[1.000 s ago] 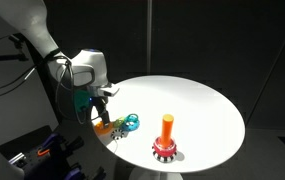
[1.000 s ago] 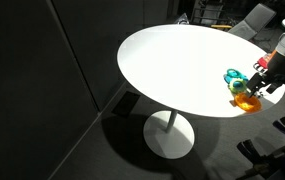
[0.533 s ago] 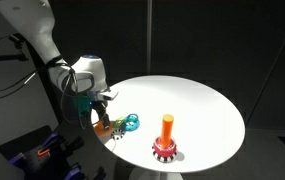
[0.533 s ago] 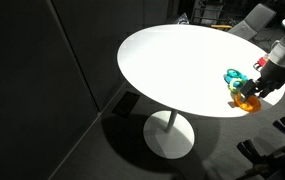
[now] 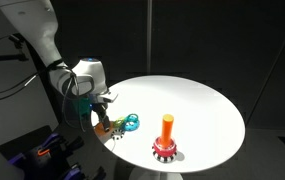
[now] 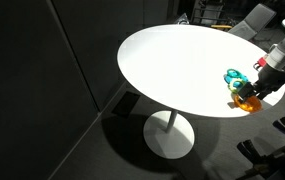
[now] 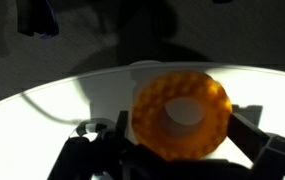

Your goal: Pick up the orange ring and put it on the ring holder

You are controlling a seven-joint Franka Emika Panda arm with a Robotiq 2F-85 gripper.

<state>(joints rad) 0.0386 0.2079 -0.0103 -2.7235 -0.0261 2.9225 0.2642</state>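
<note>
Gripper [image 5: 101, 114] has barely shifted since a second ago, still low over the orange ring [image 5: 104, 127] at the table [image 5: 207, 100] edge, well apart from the ring holder [image 5: 166, 140], fingers spread apart, and the wrist view shows the ring lying between them.

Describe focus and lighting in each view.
Wrist view: the orange ring fills the centre, soft and blurred, against dark surroundings; in both exterior views the white table glares bright in a near-black room; in an exterior view the ring holder looks small but distinct.
</note>
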